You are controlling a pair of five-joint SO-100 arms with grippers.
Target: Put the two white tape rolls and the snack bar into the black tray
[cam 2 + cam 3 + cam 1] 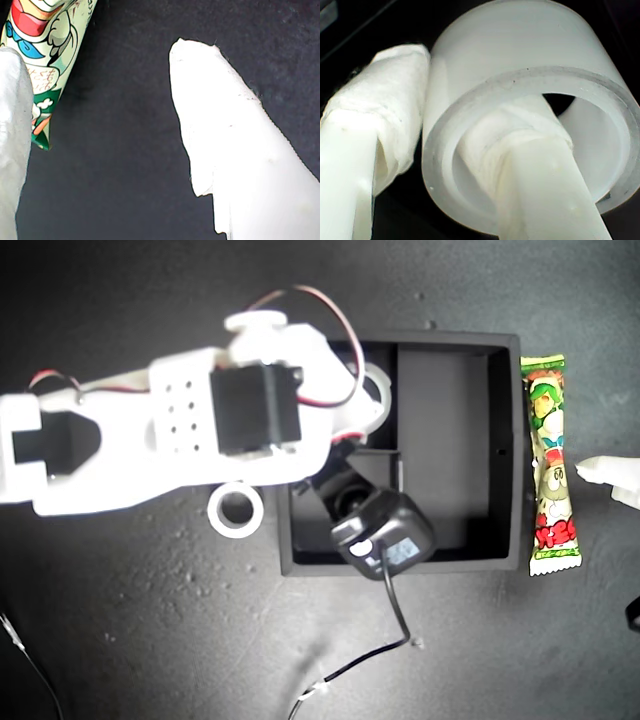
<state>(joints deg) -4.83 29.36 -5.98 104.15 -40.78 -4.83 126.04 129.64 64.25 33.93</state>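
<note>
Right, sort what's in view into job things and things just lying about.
Job: white ring-shaped tape roll pinched by my second gripper; second white tape roll on the dark table; long glossy green-white-red snack bar beside my first gripper; square matte black tray.
Lying about: black cable on the table; thin dark wire at the exterior view's lower-left corner.

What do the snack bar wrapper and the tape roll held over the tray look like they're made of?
The long green, white and red snack bar: thin printed plastic film, judging by its gloss and crimped ends. The white ring-shaped tape roll held by my second tool: smooth, slightly translucent plastic, probably; core material unclear.
</note>
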